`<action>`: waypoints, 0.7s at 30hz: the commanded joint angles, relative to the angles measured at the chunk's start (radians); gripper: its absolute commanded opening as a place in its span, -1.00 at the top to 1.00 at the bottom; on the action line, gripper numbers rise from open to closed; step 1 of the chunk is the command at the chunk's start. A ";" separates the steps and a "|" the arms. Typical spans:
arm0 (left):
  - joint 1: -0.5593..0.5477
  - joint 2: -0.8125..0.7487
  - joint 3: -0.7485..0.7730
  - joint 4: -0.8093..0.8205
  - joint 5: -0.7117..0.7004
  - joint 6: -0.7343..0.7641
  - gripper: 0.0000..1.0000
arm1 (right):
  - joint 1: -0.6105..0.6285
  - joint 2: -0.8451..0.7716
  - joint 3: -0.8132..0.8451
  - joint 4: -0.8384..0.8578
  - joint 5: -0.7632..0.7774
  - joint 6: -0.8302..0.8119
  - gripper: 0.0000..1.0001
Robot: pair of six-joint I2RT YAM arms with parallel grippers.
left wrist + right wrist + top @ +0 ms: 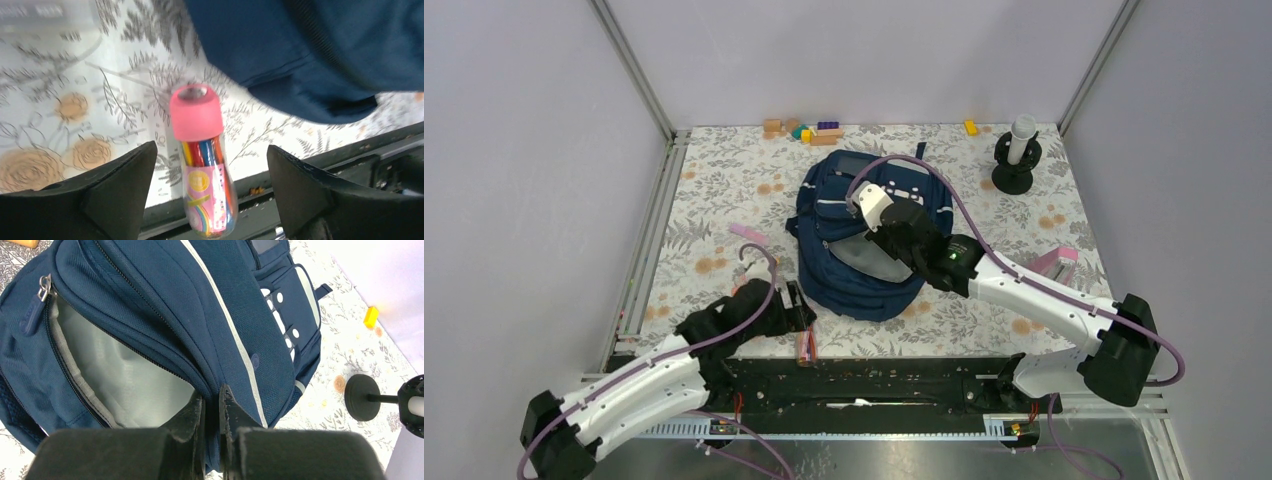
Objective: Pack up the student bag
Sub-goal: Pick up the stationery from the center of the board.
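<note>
The student bag (864,235) lies mid-table, a large navy backpack with a light stripe (235,335). Its main pocket gapes, showing grey lining (115,375). My right gripper (211,405) is shut on the upper fabric edge of that opening and holds it up; the top view shows it over the bag (896,238). My left gripper (210,170) stands open near the table's front edge (798,306). A clear tube of coloured pens with a pink cap (205,165) lies between its fingers (125,185), touching neither. The bag's lower corner (310,50) lies just beyond.
Coloured blocks (809,130) and a yellow block (971,127) sit at the back. A black stand with a white cylinder (1016,155) is at the back right. A pink box (1056,262) lies right of the bag, a small pink piece (749,232) left. The black rail (874,375) borders the table's near edge.
</note>
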 commanded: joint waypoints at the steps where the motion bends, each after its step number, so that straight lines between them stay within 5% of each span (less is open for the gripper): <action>1: -0.134 0.066 -0.028 0.023 -0.098 -0.161 -0.68 | -0.031 -0.074 0.040 0.074 0.055 0.059 1.00; 7: -0.295 0.103 -0.044 0.025 -0.156 -0.260 -0.67 | -0.037 -0.067 0.038 0.081 0.047 0.069 1.00; 14: -0.388 0.179 -0.062 0.024 -0.175 -0.320 -0.22 | -0.042 -0.058 0.036 0.091 0.046 0.068 1.00; 19: -0.419 0.194 -0.061 0.004 -0.219 -0.339 -0.21 | -0.042 -0.056 0.032 0.104 0.042 0.071 1.00; 21: -0.421 0.210 -0.059 0.006 -0.224 -0.338 -0.05 | -0.042 -0.056 0.029 0.111 0.041 0.075 1.00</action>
